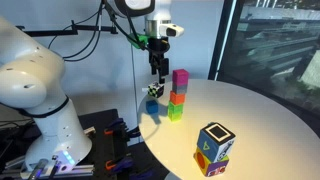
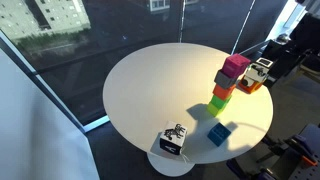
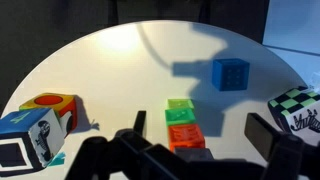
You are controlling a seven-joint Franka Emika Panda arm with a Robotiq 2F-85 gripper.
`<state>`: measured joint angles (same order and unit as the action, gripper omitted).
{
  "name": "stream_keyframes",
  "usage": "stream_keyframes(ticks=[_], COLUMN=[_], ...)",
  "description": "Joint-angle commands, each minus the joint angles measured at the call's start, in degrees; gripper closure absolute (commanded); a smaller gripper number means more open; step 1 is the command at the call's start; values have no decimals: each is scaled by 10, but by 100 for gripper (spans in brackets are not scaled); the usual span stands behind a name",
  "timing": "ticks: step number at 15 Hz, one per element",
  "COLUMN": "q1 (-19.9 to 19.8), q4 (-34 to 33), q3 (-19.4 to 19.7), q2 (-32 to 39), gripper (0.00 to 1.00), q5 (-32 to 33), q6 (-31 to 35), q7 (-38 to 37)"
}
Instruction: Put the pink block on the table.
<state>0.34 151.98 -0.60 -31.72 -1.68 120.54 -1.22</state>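
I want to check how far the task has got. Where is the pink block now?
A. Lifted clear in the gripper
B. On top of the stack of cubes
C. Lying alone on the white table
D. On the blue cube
B: in an exterior view the pink block tops the stack, above the orange-red cube, and the open gripper is beside it.

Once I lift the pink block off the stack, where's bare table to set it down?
Widest bare patch in the wrist view: the table beyond the green cube, between the multicoloured cube and the blue cube. Crowded: that view's right, with the blue and the checkered cube. The pink block tops the stack.
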Motion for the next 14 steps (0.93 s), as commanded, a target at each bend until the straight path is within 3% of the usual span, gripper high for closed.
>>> stream_keyframes(ticks=[1,14], q1=[0,5], q4=[-1,-6], q3=[0,-6], q2=[0,9], gripper=[0,0], q5=[0,-3], q6=[-1,24], q7=[0,-4])
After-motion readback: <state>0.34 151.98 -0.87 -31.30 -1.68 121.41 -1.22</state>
